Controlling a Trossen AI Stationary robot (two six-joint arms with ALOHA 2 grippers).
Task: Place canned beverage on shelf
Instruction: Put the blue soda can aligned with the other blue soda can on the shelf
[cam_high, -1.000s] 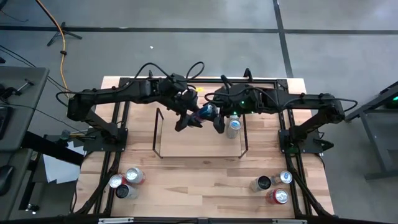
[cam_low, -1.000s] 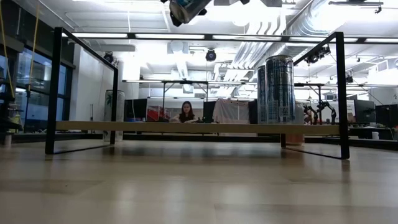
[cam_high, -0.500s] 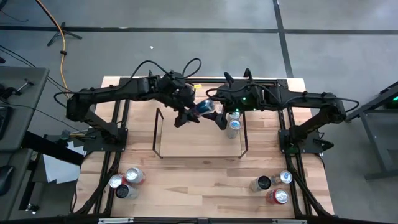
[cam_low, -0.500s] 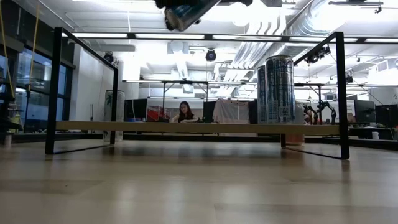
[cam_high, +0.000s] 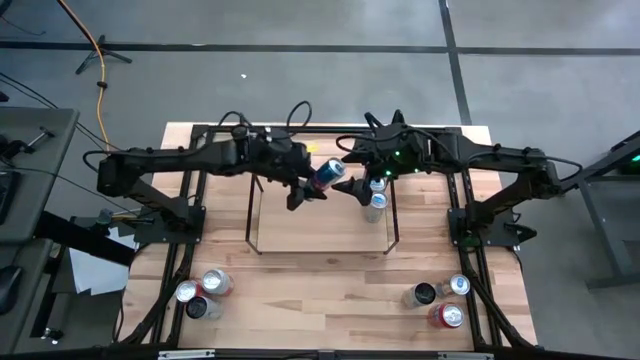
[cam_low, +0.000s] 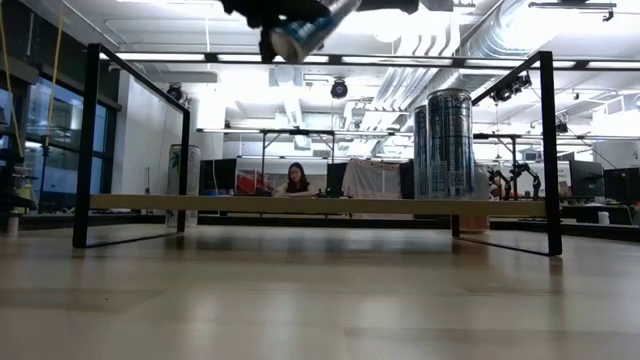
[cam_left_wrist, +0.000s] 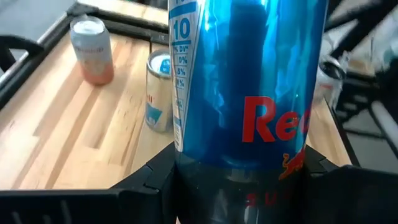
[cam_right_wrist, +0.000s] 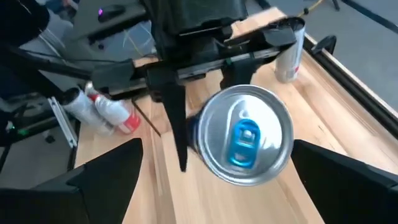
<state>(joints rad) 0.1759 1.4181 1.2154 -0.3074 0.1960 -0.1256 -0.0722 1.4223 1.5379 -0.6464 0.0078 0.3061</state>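
Risk first: blue can (cam_high: 327, 176) is held tilted, well off upright, in the left claw (cam_high: 308, 186), clamped on its lower body above the shelf (cam_high: 300, 235); right claw (cam_right_wrist: 211, 163) stands wide apart at the can's top end, gripping nothing. If the left lets go or sets down at this tilt, I'd expect the can to tip and roll off the board. Two cans (cam_high: 376, 203) already stand at the shelf's 3 o'clock end, so a swing that way could knock them. Wire frame (cam_low: 95, 140) is another snag point. Desk (cam_high: 320, 300) is wood plank; can clusters wait at 7 o'clock (cam_high: 203, 290) and 5 o'clock (cam_high: 440, 298). Room behind: open lab, a person (cam_low: 297, 180) seated far off.
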